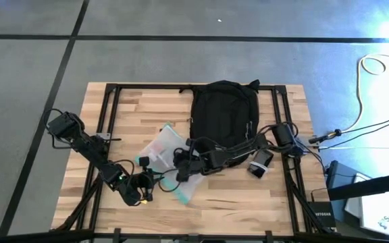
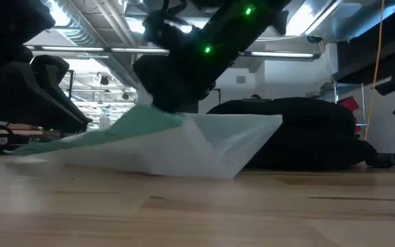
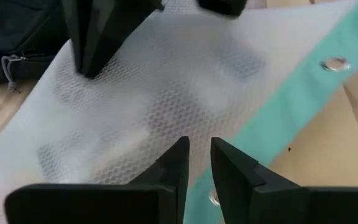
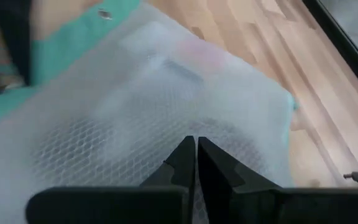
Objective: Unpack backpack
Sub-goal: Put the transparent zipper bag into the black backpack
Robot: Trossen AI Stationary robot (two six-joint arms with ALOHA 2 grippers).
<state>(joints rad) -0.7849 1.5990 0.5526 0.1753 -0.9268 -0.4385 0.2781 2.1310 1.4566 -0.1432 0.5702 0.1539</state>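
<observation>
The backpack (image 1: pixel 223 115) lies flat on the far middle part of the wooden table (image 1: pixel 286 196), its black oval body reaching the table's far edge. In the low view it shows as a dark mound (image 2: pixel 300 134) behind the pouch. A clear mesh pouch with a teal edge (image 1: pixel 167 162) lies in front of the backpack, toward the left, near it but not under it. The right arm reaches from the table's right side across the front of the backpack, and the right gripper (image 1: pixel 184 162) sits over the pouch, just in front of the backpack's near left corner. In the right wrist view its two dark fingers (image 4: pixel 194 163) are pressed together with the mesh directly at their tips; they appear to pinch the pouch (image 4: pixel 166 106), and in the low view one side of the pouch (image 2: pixel 184 140) is raised off the table beneath this arm. The left gripper (image 1: pixel 142 190) is at the near edge of the pouch, well apart from the backpack. In the left wrist view its fingers (image 3: pixel 197 167) stand slightly apart over the mesh and the teal strip (image 3: pixel 291 106); whether they hold any of the pouch cannot be told. A small dark device (image 1: pixel 261 162) lies on the table beside the backpack's near right corner.
</observation>
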